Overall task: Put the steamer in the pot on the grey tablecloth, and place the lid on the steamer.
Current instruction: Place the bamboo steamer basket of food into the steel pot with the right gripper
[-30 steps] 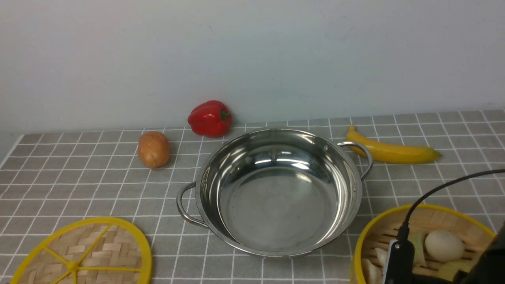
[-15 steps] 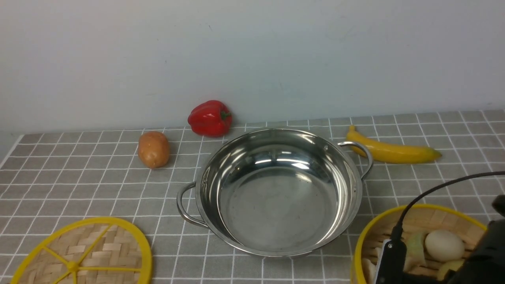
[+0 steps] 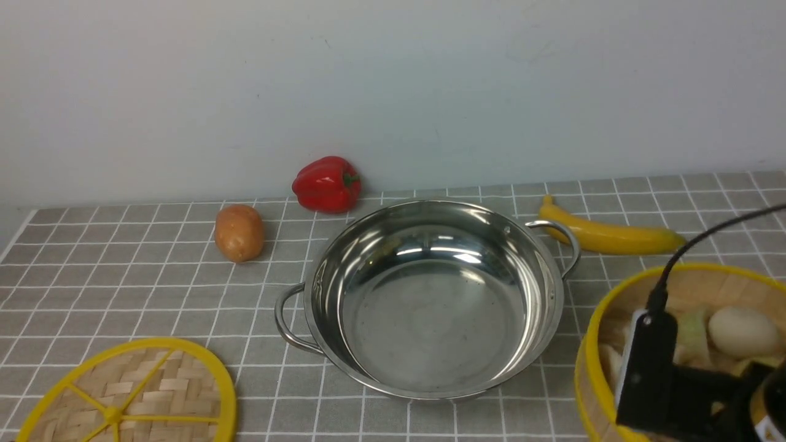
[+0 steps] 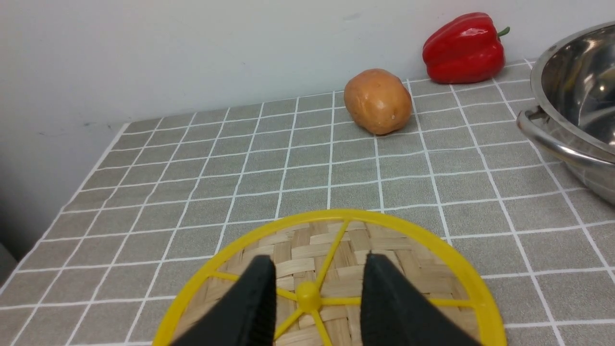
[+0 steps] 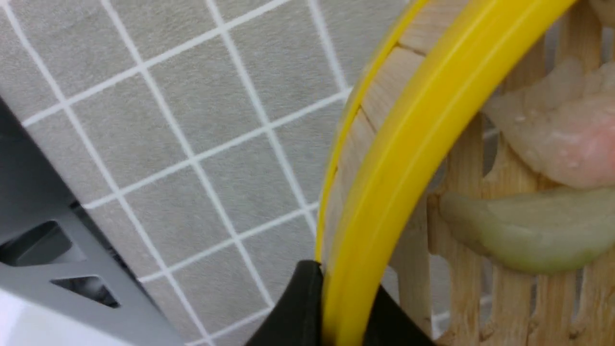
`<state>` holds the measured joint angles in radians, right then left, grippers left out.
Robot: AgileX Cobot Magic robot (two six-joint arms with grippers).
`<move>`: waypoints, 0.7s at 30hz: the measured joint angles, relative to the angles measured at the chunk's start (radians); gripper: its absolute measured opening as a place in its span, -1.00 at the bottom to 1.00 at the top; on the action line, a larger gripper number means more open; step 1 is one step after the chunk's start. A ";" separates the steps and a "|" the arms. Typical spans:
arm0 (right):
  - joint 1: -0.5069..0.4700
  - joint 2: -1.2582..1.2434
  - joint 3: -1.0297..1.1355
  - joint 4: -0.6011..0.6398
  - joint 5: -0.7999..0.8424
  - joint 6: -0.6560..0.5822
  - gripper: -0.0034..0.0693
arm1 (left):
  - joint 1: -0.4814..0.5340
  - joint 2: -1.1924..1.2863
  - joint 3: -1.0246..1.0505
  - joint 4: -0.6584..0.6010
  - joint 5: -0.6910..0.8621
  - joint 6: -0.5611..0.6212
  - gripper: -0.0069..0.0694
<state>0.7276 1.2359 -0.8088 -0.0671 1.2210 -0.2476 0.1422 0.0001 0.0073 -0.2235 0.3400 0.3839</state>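
Note:
The steamer (image 3: 712, 269), a bamboo basket with a yellow rim, hangs tilted at the front right, to the right of the pot, with an egg (image 3: 743, 331) and pale vegetable pieces inside. My right gripper (image 5: 343, 307) is shut on the steamer's rim (image 5: 432, 120), one finger outside the wall and one inside. The shiny pot (image 3: 430, 307) stands empty mid-table on the grey tablecloth (image 3: 123, 288). The woven lid (image 3: 129, 393) lies flat at the front left. My left gripper (image 4: 317, 274) is open over the lid (image 4: 418, 259), its fingers either side of the central knob (image 4: 307, 294).
A red pepper (image 3: 326, 184) and a potato (image 3: 239, 232) lie behind the pot to the left. A banana (image 3: 608, 236) lies behind the steamer, near the pot's right handle (image 3: 568, 242). The wall runs close behind, and the cloth ends at the left.
My right gripper has shut on the steamer's rim, and the steamer has risen off the cloth and tilted. The left gripper, lid and pot have stayed put.

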 joint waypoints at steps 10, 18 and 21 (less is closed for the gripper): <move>0.000 0.154 -0.360 0.001 0.041 -0.261 -0.75 | 0.000 0.000 0.000 0.000 0.000 0.000 -0.18; 0.001 0.446 -0.735 0.145 0.040 -0.412 -0.75 | 0.000 0.000 0.000 0.000 0.000 0.000 -0.18; 0.015 0.559 -0.842 0.139 0.033 -0.431 -0.75 | 0.000 0.000 0.000 0.000 0.000 0.000 -0.18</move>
<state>0.7423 1.7951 -1.6510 0.0721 1.2539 -0.6783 0.1422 0.0001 0.0073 -0.2235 0.3400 0.3839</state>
